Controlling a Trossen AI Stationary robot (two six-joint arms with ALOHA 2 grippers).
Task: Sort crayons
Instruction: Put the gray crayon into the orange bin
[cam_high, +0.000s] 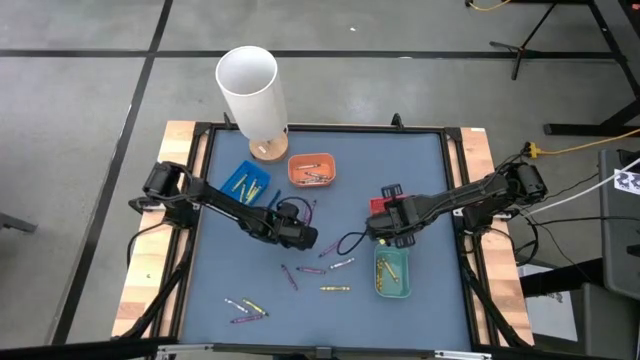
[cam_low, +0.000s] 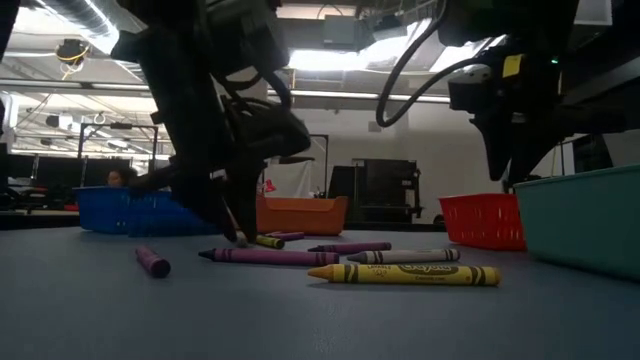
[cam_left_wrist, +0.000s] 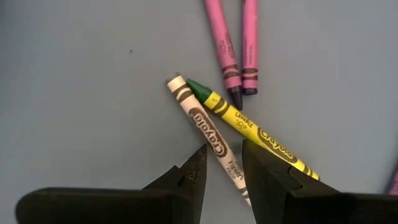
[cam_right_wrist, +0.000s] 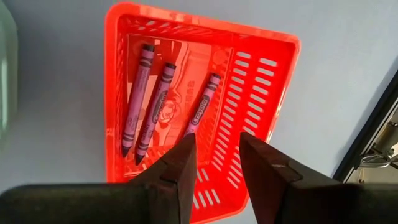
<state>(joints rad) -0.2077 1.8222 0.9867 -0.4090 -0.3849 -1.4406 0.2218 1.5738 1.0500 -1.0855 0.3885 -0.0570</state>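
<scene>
From above, I see my left gripper (cam_high: 303, 237) low over the blue counter (cam_high: 420, 170), with loose crayons (cam_high: 322, 270) scattered just past its tip and a few more nearer the counter's front edge. My right gripper (cam_high: 383, 228) hangs over the red tray (cam_high: 381, 205), with the green tray (cam_high: 392, 274) just beside it. The blue tray (cam_high: 245, 182) and orange tray (cam_high: 312, 169) sit behind my left gripper, near a white tube (cam_high: 250, 88).

At counter level, the left gripper (cam_low: 236, 232) reaches down to the surface among the crayons; a yellow crayon (cam_low: 404, 273) and a purple one (cam_low: 268, 257) lie in front of it.

On my left wrist camera, the fingers (cam_left_wrist: 189, 180) stand apart, straddling a white crayon (cam_left_wrist: 209, 132) without gripping it. A yellow crayon with a green tip (cam_left_wrist: 252, 130) crosses just beside it, and two pink crayons (cam_left_wrist: 222, 43) lie beyond.

On my right wrist camera, the fingers (cam_right_wrist: 180, 168) are apart and empty over the red tray (cam_right_wrist: 261, 68), which holds three purple crayons (cam_right_wrist: 152, 102).
</scene>
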